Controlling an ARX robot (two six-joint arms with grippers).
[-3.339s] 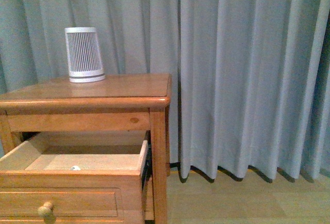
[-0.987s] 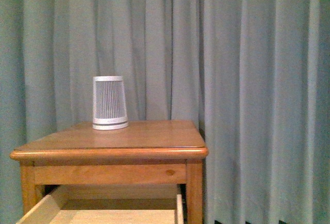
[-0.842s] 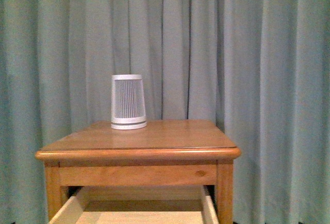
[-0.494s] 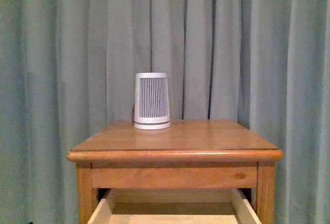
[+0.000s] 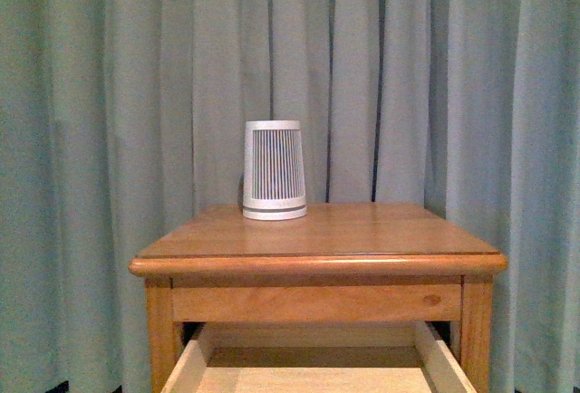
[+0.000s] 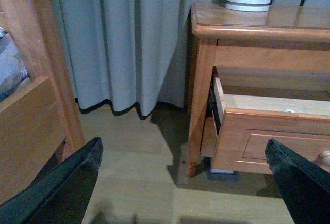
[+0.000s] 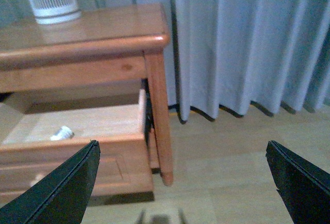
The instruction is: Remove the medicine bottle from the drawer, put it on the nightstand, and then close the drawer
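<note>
Inside the drawer [image 7: 103, 170], the medicine bottle [image 7: 62, 132] lies apart from the released right claw [image 7: 181, 152].

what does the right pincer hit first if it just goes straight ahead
Most likely the nightstand, at its front corner leg: the open right pincer points about there. Depth is unclear, so it might pass beside it and reach the floor.

nightstand worktop [image 5: 362, 230]: honey wood, glossy varnish | drawer [image 5: 308, 379] interior: pale wood, matt | curtain [image 5: 91, 139]: cloth, matt | ribbed device [image 5: 274, 171]: white plastic, smooth
</note>
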